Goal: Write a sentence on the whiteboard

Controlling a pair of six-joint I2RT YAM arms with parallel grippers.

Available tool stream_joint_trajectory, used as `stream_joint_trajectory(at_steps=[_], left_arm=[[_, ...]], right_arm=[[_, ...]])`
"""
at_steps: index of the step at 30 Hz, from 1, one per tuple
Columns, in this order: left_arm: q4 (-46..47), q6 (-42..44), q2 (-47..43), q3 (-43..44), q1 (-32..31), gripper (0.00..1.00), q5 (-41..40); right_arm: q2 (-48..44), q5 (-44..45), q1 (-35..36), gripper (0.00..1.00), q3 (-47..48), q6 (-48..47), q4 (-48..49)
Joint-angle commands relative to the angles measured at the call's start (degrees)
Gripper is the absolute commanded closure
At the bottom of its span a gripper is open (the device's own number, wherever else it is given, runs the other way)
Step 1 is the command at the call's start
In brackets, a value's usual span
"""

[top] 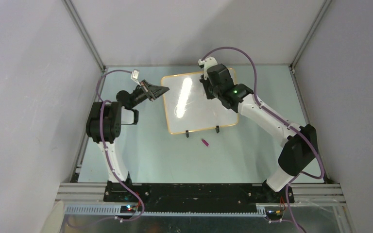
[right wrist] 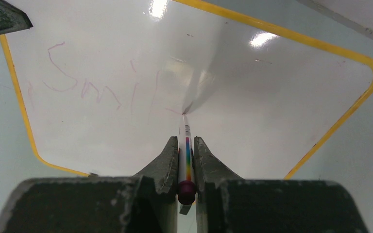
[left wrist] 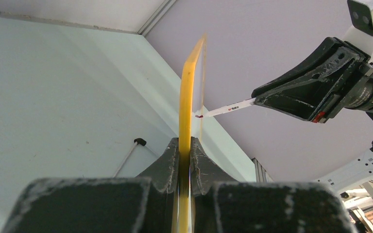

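- Writing is under way: faint pink letters (right wrist: 85, 87) cross the left part of the whiteboard (top: 199, 104), which sits near the far edge of the bench (top: 141, 155).
- Right fingers (right wrist: 175, 154) pinch a marker (right wrist: 187, 145), its tip touching the board near its middle.
- Left fingers (left wrist: 174, 158) clamp the board's yellow left rim.
- Next, probably: more strokes rightward, with light, even pressure and a steady board.
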Motion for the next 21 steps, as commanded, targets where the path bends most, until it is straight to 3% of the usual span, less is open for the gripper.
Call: stream_joint_trajectory(at_steps=[1, 21], left_arm=[[1.22, 3.1, 0.93, 0.26, -1.16, 1.0, 4.73], [1.22, 3.13, 0.79, 0.26, -1.21, 1.0, 4.74]], right_arm=[[1.79, 2.13, -0.48, 1.0, 4.3, -0.67, -0.76], [6.09, 2.0, 1.89, 1.0, 10.06, -1.14, -2.69]])
